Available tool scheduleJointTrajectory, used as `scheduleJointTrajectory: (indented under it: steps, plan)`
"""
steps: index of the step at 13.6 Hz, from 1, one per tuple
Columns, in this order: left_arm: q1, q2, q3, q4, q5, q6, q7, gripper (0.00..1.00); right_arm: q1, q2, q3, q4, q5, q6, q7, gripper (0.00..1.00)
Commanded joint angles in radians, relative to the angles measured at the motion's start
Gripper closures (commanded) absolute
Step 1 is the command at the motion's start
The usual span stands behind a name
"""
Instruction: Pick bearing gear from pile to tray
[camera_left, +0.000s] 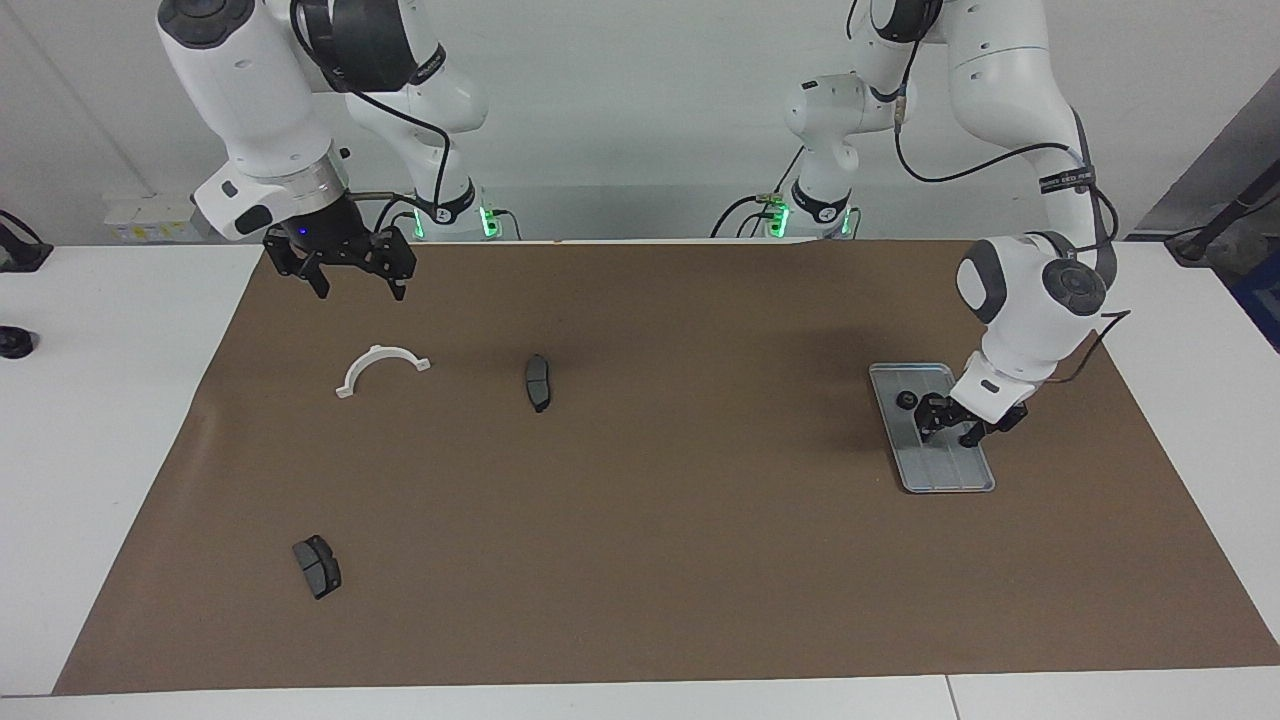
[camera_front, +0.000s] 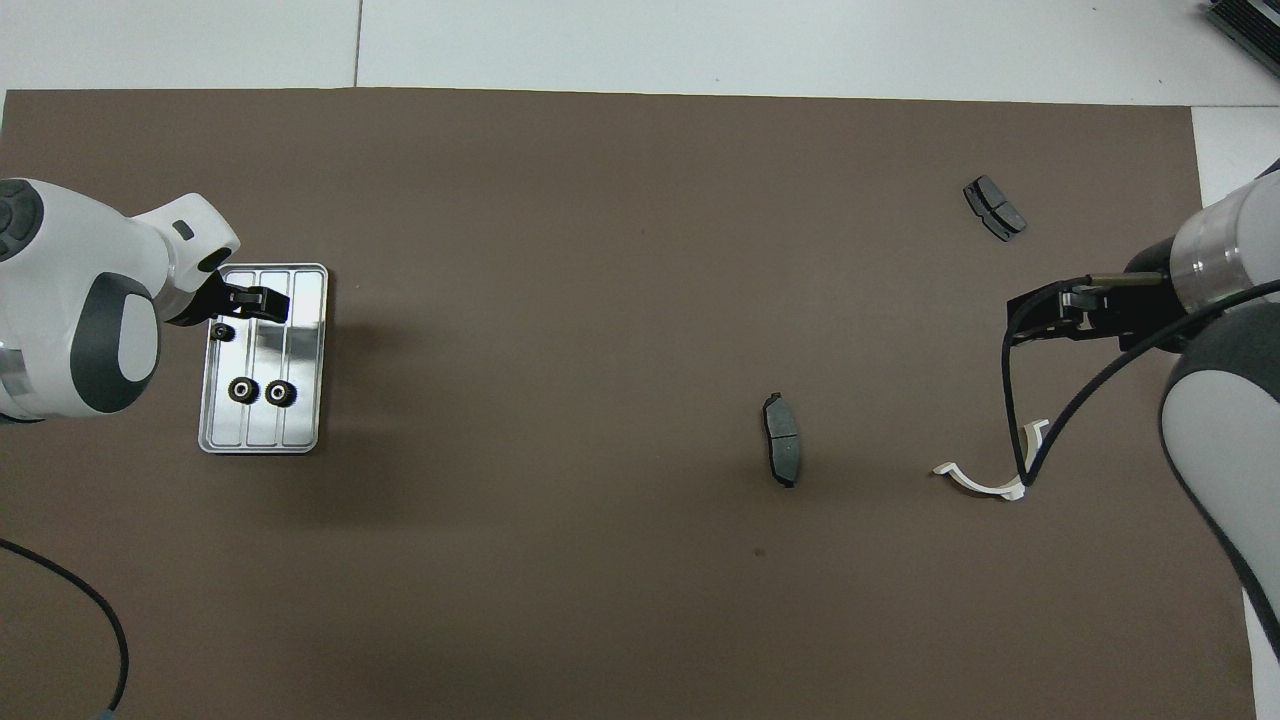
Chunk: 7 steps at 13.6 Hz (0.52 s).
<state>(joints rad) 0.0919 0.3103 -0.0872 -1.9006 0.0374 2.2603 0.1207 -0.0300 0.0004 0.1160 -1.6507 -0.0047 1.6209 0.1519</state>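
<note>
Left gripper (camera_left: 962, 432) hangs over the tray (camera_front: 305, 300), at the half of it farther from the robots, with its fingers spread and nothing between them. One small black gear (camera_front: 221, 331) lies loose on the tray floor, apart from the fingers. It is in the groove along the tray's long edge toward the left arm's end of the bench (camera_left: 100, 450), offset from the fingertips toward that edge. A pair of gears (camera_front: 241, 390) sits side by side toward the tray's short edge nearer the robots. The tray's long axis runs away from the robots. The left arm reaches out from its base, with the wrist angled down and the fingers pointing straight down at the tray. No gear is seen on the brown mat (camera_left: 640, 560), where the pile shows only a white bracket (camera_left: 382, 366) and two brake pads (camera_left: 538, 381), all toward the right arm's end. Right gripper (camera_left: 355, 285) waits with its fingers apart and empty, over the mat toward that end, and is judged the nearer arm for any further pick there.
</note>
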Motion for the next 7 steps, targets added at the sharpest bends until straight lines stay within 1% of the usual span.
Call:
scheduleJointTrajectory:
  steps: [1,3,6,7]
  plan:
    - [-0.014,-0.023,-0.006,0.108,-0.001,-0.146,-0.007,0.00,-0.008,-0.020,0.002,-0.020,0.026,0.010,0.003,0.00]
    - [-0.035,-0.023,-0.006,0.266,-0.051,-0.345,-0.018,0.00,-0.007,-0.020,0.002,-0.020,0.026,0.010,0.002,0.00]
    - [-0.044,-0.039,-0.009,0.427,-0.041,-0.604,-0.053,0.00,-0.007,-0.020,0.002,-0.020,0.026,0.010,0.003,0.00]
    - [-0.056,-0.045,-0.006,0.457,-0.039,-0.661,-0.053,0.00,-0.008,-0.020,0.002,-0.020,0.026,0.010,0.003,0.00]
